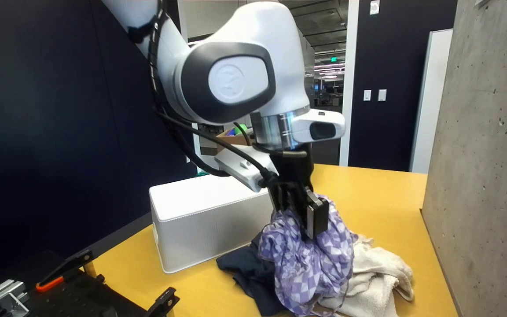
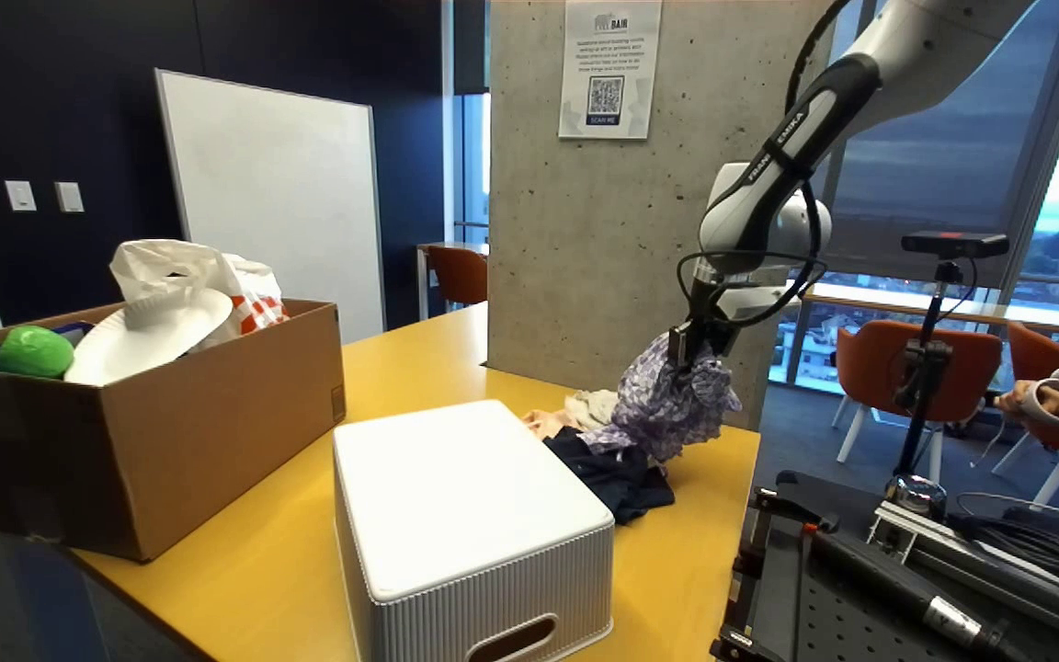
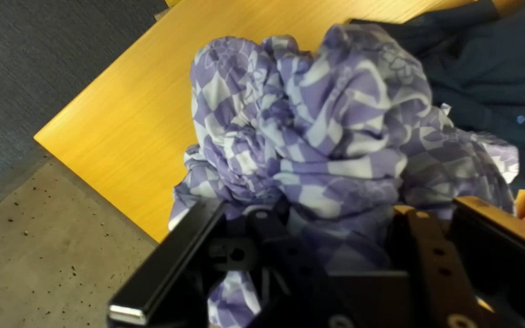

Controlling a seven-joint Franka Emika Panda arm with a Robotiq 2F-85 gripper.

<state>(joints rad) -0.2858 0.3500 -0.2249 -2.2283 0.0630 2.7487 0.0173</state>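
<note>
I see the gripper (image 1: 302, 220) pinching a bunched purple checkered cloth (image 1: 310, 268), lower right of centre in an exterior view, between navy clothing (image 1: 253, 270) and a cream towel (image 1: 385, 273).

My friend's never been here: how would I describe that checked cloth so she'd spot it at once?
Find the yellow table beside the concrete pillar. At the end of the white arm, the black gripper holds the checked cloth in a crumpled bunch. Its purple and white squares set it apart from the dark navy cloth and cream cloth near it, which look plain.
</note>
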